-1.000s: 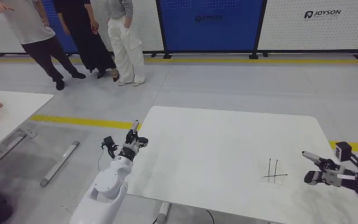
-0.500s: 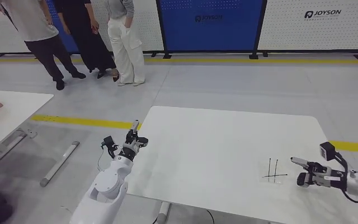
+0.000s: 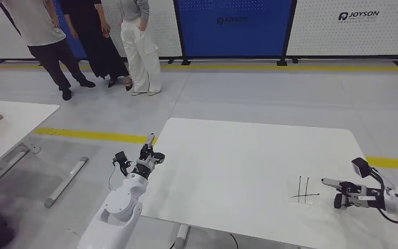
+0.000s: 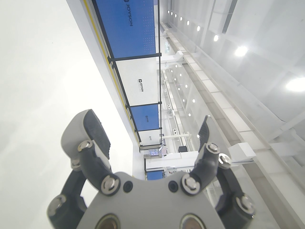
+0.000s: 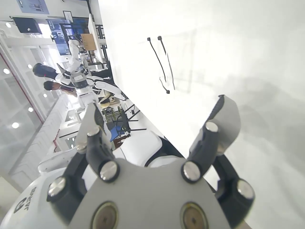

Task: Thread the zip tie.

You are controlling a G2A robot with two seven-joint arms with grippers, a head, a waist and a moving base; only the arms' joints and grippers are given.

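The right gripper point(image 3: 333, 192) is hovering low over the near right part of the white table point(image 3: 249, 155), at about 4 o'clock on the tabletop. Its two fingers are standing spread wide with nothing between them, which the right wrist view point(image 5: 157, 107) is showing plainly.

Just beside it, at its 9 o'clock, three black zip ties point(image 3: 300, 187) seem to be lying flat on the table, though they are too thin to count with certainty. Two long ones are running side by side, and a third is crossing their near ends. In the right wrist view point(image 5: 156, 55) each one is showing a small square head. The fingers are not touching any of them.

Farther back, the left gripper point(image 3: 152, 148) is sitting at the table's 9 o'clock edge, well apart from the zip ties. Its two fingers point(image 4: 95, 132) are also standing apart and holding nothing.

Compared with a second ago, the right gripper is now closer to the zip ties, having come in from the table's 3 o'clock edge. The left gripper and the three zip ties are lying where they were.
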